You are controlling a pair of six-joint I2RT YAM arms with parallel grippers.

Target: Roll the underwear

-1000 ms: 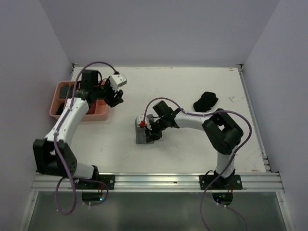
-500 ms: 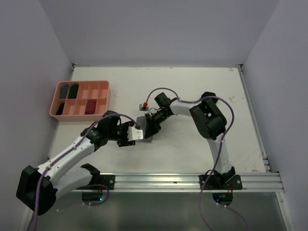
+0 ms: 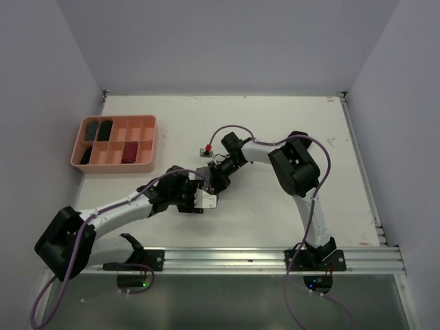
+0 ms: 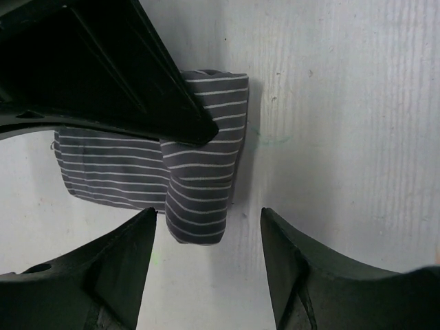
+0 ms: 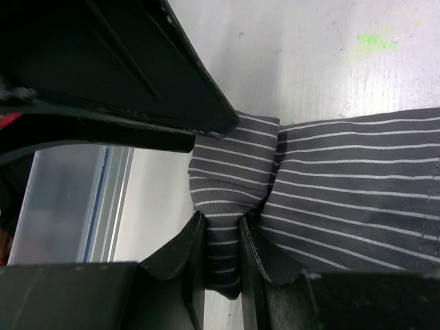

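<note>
Striped underwear (image 4: 203, 172) sits mid-table (image 3: 256, 214), partly folded, one end doubled over into a thicker bundle. Right gripper (image 5: 218, 237) clamped tight on a fold of it, cloth squeezed between both fingers (image 5: 184, 260). Left gripper (image 4: 206, 218) spread wide, nothing in it, hanging right over the doubled end, a finger on either side. Can't tell if it touches the cloth. From top view both grippers crowd the same spot, so the cloth barely shows. Pink tray (image 3: 113, 118) well off to far left, few dark bits in its compartments.
</note>
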